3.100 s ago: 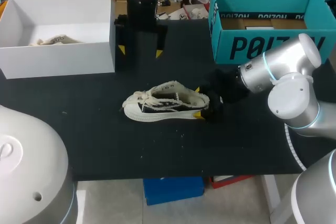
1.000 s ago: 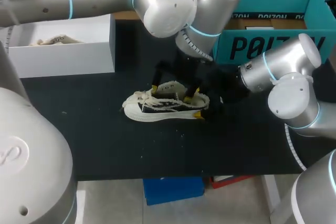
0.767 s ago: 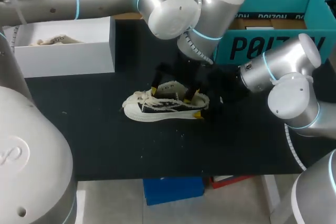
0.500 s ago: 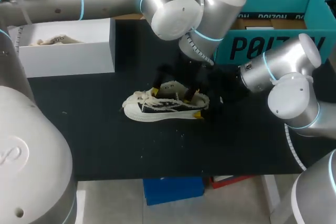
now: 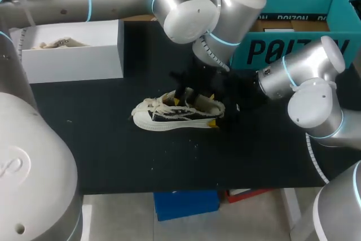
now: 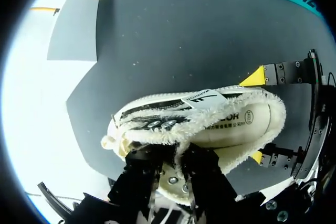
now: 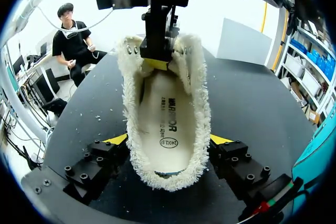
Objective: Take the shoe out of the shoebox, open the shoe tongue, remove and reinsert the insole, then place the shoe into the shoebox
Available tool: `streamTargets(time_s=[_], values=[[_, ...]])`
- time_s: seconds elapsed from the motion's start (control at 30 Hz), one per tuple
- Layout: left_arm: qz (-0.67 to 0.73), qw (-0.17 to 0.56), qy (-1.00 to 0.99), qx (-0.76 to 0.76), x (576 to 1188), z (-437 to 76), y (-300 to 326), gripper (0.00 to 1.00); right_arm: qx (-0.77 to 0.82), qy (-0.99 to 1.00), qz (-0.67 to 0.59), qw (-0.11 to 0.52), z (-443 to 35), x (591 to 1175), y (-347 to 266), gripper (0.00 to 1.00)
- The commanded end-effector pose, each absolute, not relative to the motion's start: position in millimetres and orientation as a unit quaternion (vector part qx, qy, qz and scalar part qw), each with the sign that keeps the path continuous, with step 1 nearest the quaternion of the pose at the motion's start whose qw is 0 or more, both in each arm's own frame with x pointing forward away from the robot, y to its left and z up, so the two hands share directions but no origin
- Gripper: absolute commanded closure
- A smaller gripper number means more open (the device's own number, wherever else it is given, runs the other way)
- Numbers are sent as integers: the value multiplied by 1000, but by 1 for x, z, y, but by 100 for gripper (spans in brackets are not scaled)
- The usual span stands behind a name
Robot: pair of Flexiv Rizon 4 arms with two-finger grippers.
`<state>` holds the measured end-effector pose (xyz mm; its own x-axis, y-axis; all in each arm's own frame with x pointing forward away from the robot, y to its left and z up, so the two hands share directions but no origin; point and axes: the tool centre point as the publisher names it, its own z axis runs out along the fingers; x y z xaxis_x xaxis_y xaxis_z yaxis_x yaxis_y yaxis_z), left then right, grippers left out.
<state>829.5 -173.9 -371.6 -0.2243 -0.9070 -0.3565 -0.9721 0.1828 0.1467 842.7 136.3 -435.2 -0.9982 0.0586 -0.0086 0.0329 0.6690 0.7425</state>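
A white and black shoe [image 5: 169, 114] with a fleecy lining lies on its sole mid-table, toe to the left. My right gripper [image 5: 217, 114] holds its heel; in the right wrist view the shoe [image 7: 168, 124] sits between the yellow tips of my right gripper [image 7: 168, 140], both touching its sides. My left gripper [image 5: 193, 97] comes down from above and is shut on the tongue [image 7: 157, 72] near the laces. In the left wrist view my left gripper [image 6: 177, 163] pinches the fleecy tongue edge, and the insole [image 6: 236, 127] shows inside the shoe.
The teal shoebox [image 5: 282, 49] stands open at the back right, behind my right arm. A white box [image 5: 67, 60] at the back left holds another shoe [image 5: 56, 43]. Bare black table lies in front of the shoe.
The left gripper's fingers, spread wide over the shoe a second ago, have drawn together onto the tongue. The right gripper and the shoe have stayed put.
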Motion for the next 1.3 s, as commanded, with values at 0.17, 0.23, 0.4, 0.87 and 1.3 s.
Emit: streamTargets(time_s=[0.17, 0.23, 0.4, 0.87, 1.3], values=[[159, 94, 764, -618, 831, -362, -169, 100, 26, 914, 405, 16, -439, 845, 138, 100], [155, 92, 763, -620, 832, -358, -169, 100, 26, 914, 405, 16, -439, 845, 138, 100], [139, 97, 762, -625, 835, -347, -166, 100, 26, 914, 405, 16, -439, 845, 138, 100], [98, 115, 750, -644, 837, -318, -140, 100, 26, 914, 405, 16, -439, 845, 138, 100], [80, 113, 742, -656, 832, -314, -123, 100, 26, 914, 405, 16, -439, 845, 138, 100]])
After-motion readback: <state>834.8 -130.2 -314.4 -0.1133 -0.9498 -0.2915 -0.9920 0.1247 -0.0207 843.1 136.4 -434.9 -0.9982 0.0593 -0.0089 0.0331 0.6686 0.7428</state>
